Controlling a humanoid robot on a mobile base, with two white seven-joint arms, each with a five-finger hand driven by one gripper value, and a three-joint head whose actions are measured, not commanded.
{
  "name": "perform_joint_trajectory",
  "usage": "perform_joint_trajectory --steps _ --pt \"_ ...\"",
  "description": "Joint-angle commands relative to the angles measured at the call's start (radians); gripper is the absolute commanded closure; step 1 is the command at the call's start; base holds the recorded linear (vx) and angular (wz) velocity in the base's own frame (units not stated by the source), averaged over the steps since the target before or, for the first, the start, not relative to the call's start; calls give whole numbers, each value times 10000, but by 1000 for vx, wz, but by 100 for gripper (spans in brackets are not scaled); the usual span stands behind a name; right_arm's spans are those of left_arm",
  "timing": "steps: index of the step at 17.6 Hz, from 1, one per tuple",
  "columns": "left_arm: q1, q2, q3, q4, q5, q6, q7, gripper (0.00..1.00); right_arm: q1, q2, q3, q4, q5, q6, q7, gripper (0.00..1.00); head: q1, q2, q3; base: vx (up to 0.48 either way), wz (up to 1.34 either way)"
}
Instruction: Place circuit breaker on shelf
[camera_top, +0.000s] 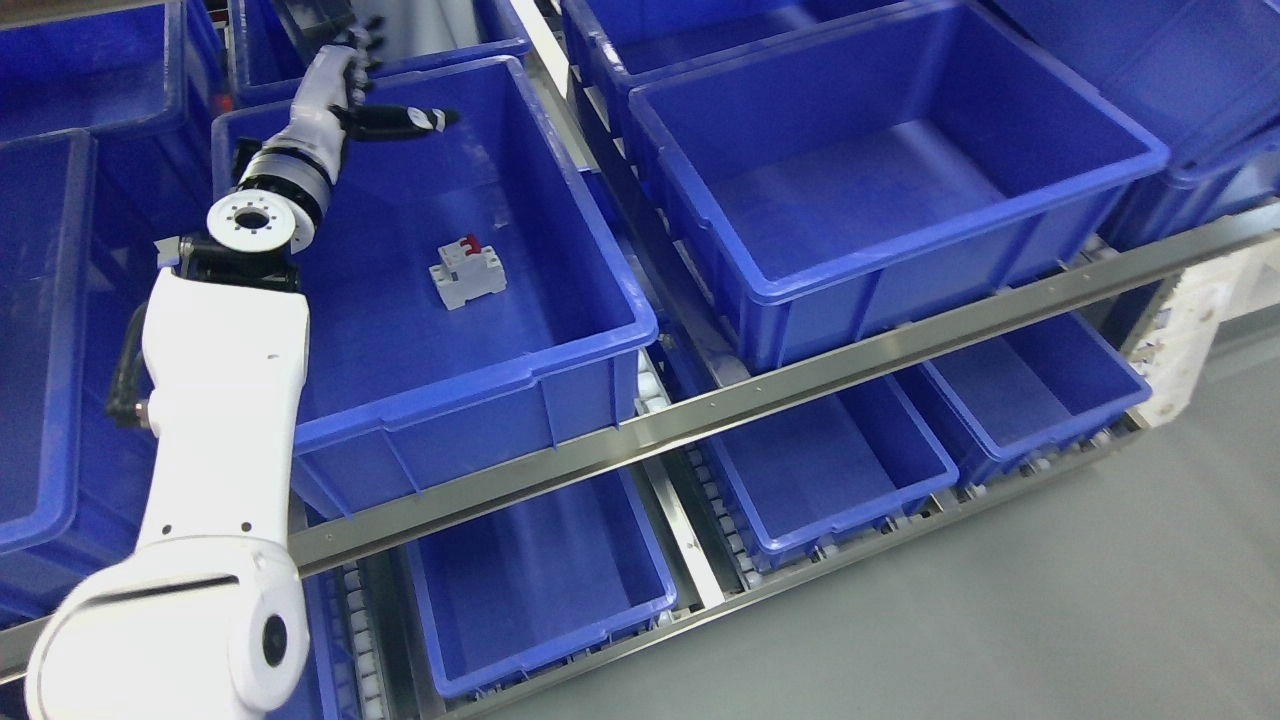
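Breaker down in the bin: the small grey plastic circuit breaker with a red switch (466, 272) lay tilted on the floor of the big blue plastic bin (590, 260) on the upper level of the metal-railed shelf (800, 385). The left robot hand (365, 85), white with black fingers (405, 120), hung above the bin's far end, well apart from the breaker, fingers spread and holding nothing, one pointing out to the right. Its white arm (220, 400) came up from the lower left across the bin's near-left corner. More blue bins (900, 170) sat alongside and on the level below.
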Motion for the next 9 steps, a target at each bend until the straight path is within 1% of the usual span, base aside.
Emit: perform_joint_trajectory --steps 1,3,5,7,9 --pt "2111 -545 2090 -4429 122 -1354 1622 0 -3 -175 0 1 0 7 -62 0 0 0 0 -134 -178" --pt "3675 -545 1446 -5962 244 -1341 1637 0 12 -175 0 1 0 7 -62 0 0 0 0 -157 -123" --pt "4936 -545 724 -7146 383 -1265 1668 0 -3 -175 0 1 0 7 -62 0 0 0 0 -182 -17" --pt "5263 -545 370 -7503 414 -929 1653 0 12 -175 0 1 0 7 -62 0 0 0 0 -212 94" --pt "5202 -545 109 -7489 1100 -591 1592 0 -3 -175 0 1 0 7 -62 0 0 0 0 -203 140"
